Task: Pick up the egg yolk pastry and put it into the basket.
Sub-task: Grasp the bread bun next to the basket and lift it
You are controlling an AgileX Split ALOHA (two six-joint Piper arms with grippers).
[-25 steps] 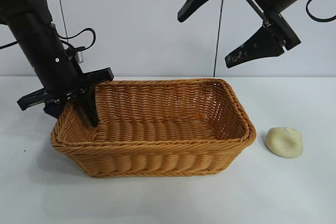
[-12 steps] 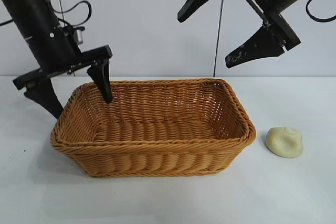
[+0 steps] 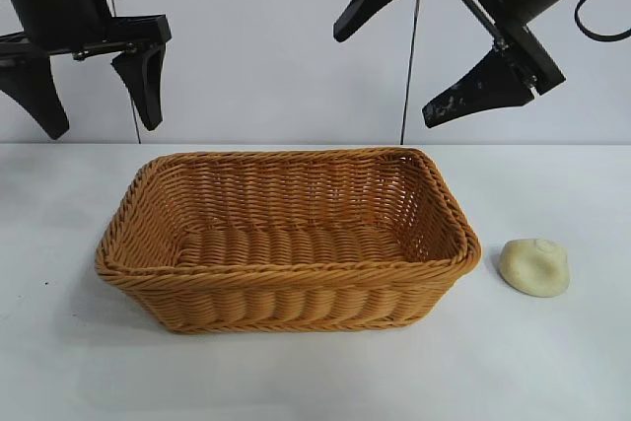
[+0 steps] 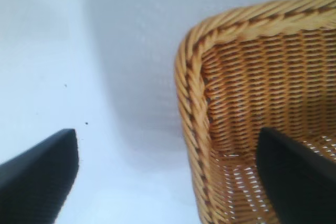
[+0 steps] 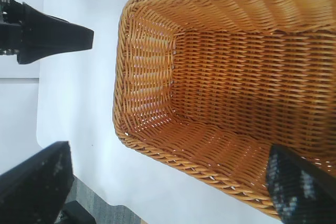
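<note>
Basket [image 3: 286,239] of orange wicker sits mid-desk [image 3: 315,372], and nothing shows inside it, though the near wall may hide a strip of its floor. Pastry [image 3: 533,266] lies on the desk just beside the basket's right end, apart from it. Left tool [image 3: 94,91] hangs high above the basket's left end, pointing nearly straight down, fingers spread wide and holding nothing. Right tool [image 3: 449,61] is poised high over the basket's right half, tilted downward, likewise spread and empty
</note>
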